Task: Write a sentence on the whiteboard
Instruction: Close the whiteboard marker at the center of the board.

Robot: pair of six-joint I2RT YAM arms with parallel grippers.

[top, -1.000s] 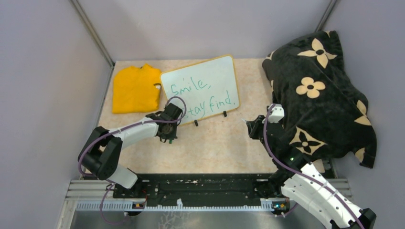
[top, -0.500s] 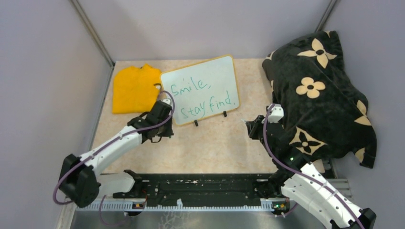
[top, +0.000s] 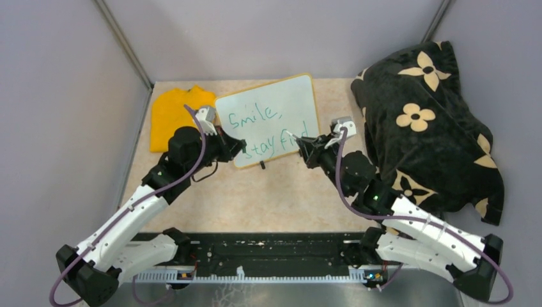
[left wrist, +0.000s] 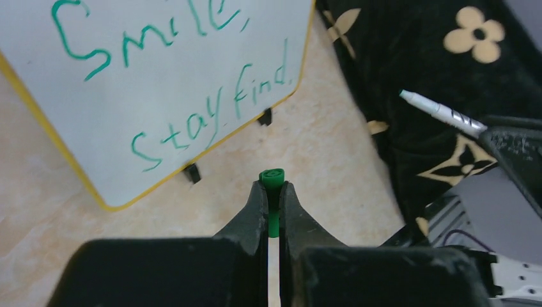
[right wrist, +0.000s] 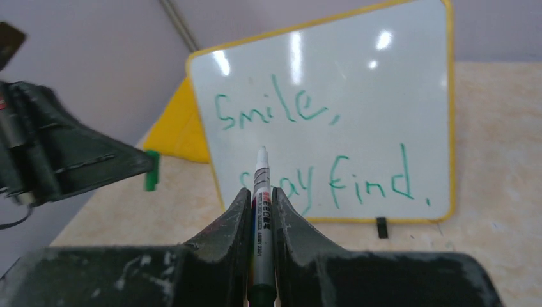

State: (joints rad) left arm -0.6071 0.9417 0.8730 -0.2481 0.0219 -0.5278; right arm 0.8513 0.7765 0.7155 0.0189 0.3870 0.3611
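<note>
Arms, two: we find both reaching forward to the whiteboard (top: 281, 96); left gripper (left wrist: 271, 188) clamped tight on one small green cap (left wrist: 271, 178); right gripper (right wrist: 261, 198) pinching one white marker (right wrist: 261, 179), tip toward the board. Board, one: glossy, yellow-framed, round-cornered, propped on two black clip feet mid-table between folded yellow cloth (top: 169, 121) and black flowered blanket (top: 428, 121); sentence (right wrist: 319, 141), two green handwritten lines, on its face.

Item count: one whiteboard (top: 281, 102), one sentence (top: 255, 118) in two lines, two feet (left wrist: 190, 173), one cloth (top: 167, 118), one blanket (top: 428, 121), one marker (right wrist: 261, 192), one cap (left wrist: 273, 185), two arms (top: 128, 217).
</note>
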